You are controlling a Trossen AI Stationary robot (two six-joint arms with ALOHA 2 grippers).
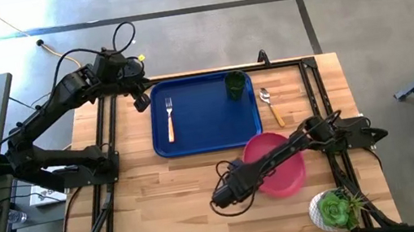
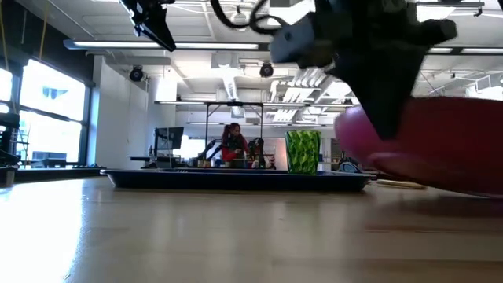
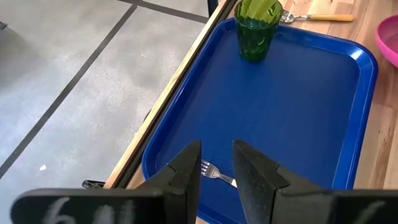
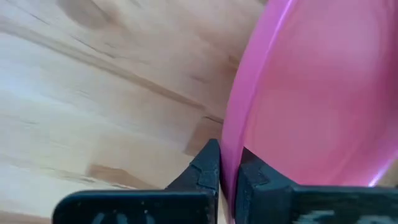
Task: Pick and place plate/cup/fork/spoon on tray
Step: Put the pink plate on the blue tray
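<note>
High view: right end effector [image 1: 226, 199] sitting at the near-left rim of the plate [image 1: 279, 167], which is held tilted, partly lifted off the tabletop [image 1: 161, 197], just beside the tray [image 1: 210, 136], at its near right corner. Fork [image 1: 169, 118] lying on the tray's left part, cup [image 1: 235, 84] standing in its far right corner, spoon [image 1: 271, 106] lying off the tray on the wood, just right of it. Left end effector [image 1: 140, 101] hovering over the tray's far left corner, waiting. Potted succulent [image 1: 334, 210] standing near the plate, on the side away from the tray.

Low view: plate [image 2: 440, 149] looking tilted, near rim seeming clear of the tabletop [image 2: 196, 236], the rest hard to tell. Cup [image 2: 303, 152] standing upright on the tray [image 2: 236, 179].

Left wrist view: left end effector [image 3: 216, 169] spread with nothing between the fingers, hanging above the tray [image 3: 292, 99] with the fork [image 3: 214, 172] tines showing below; cup [image 3: 255, 28] and spoon [image 3: 314, 17] farther off.

Right wrist view: right end effector [image 4: 229, 163] pinching the plate [image 4: 317, 106] rim, fingers pressed close on the thin edge.

Step in hand: carrying the plate to the tray, judging by the grip.

Doing it well: keeping the pinch firm, since an edge grip on slick plastic is likely slipping or swinging; lifting clear of the raised rim; aiming for the open middle between fork and cup; lowering flat before letting go; keeping clear of the left arm.
</note>
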